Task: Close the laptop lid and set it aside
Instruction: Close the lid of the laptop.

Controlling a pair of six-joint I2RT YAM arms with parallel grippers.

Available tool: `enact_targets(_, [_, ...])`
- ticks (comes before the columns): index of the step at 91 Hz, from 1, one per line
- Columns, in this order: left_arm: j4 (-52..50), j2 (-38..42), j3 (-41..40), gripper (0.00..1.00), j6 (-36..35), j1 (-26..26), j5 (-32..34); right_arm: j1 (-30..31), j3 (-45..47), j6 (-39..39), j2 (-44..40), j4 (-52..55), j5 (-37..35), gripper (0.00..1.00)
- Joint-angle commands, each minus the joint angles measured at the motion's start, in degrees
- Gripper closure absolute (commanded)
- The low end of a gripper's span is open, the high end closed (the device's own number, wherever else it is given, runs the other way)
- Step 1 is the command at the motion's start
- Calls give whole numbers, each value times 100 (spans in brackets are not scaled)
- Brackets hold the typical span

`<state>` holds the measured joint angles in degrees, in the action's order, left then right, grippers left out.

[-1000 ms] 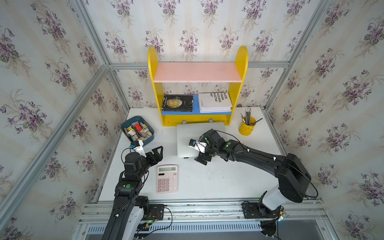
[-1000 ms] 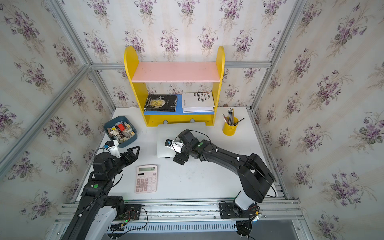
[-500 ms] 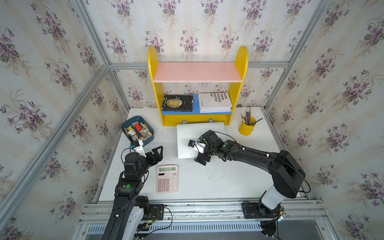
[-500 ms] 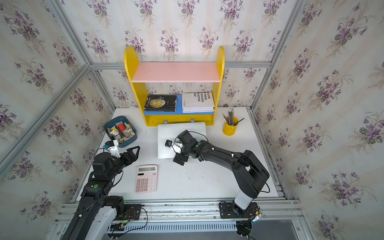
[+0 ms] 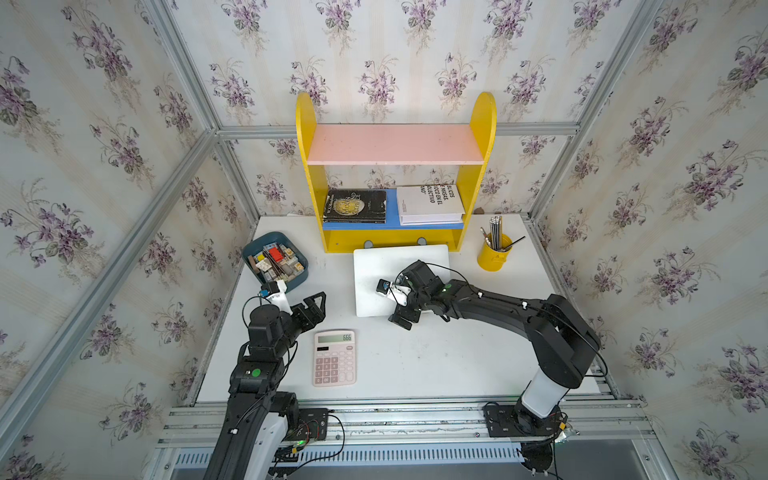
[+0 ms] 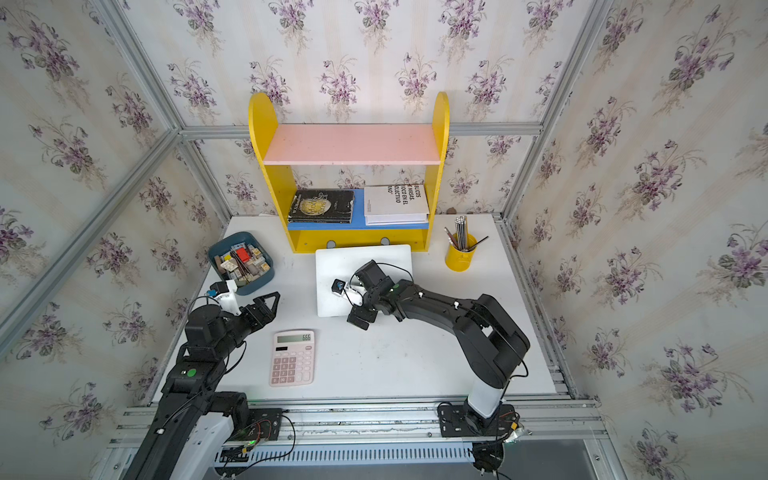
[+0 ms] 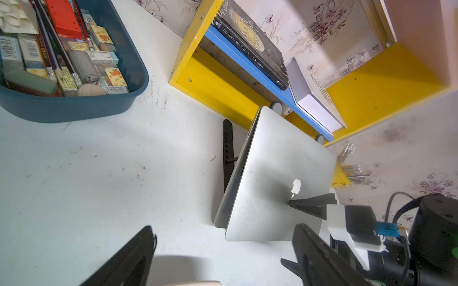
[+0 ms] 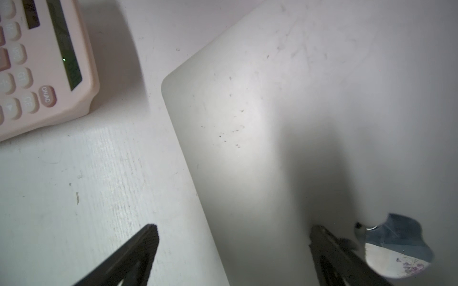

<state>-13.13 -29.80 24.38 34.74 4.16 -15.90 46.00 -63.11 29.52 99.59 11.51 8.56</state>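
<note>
Silver aluminium is shown by the laptop [image 5: 374, 274], which is resting on a black stand just in front of the yellow shelf [image 5: 395, 243]. The laptop lid [image 7: 272, 161] is folded down over the base, with its apple logo [image 7: 296, 188] turned upward. The right tool [image 5: 401, 311] is held over the laptop's near edge with its jaws spread wide and nothing clasped. In the right wrist view one finger [image 8: 329, 252] is seen over the lid beside the logo, and the other finger [image 8: 133, 255] over bare tabletop past the edge. Whether the lid is actually touched cannot be told. The left tool [image 5: 311, 307] is likewise spread and empty, and is seen well apart from the laptop, between the blue tray [image 7: 74, 109] and the pink calculator [image 5: 335, 357].
</note>
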Motion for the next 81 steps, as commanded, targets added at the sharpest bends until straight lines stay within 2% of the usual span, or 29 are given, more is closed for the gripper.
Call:
enact_targets(1, [108,-5,5,10,-24,2,-10,-30,-51,-94,76,-25,-13,0])
enact_targets(28, [124,-16,5,10,-33,-3,-43,-97,-61,-179,133,-55,24,0])
enact_targets(47, [173,-116,18,10,-37,-2,-158,-149,165,-365,-253,-339,176,0])
enact_targets(61, [262,-233,32,11,-41,3,-370,-340,521,-851,-747,-928,199,0])
enact_targets(81, [500,-570,25,9,73,4,-790,-772,1234,-1980,-1481,-1800,289,0])
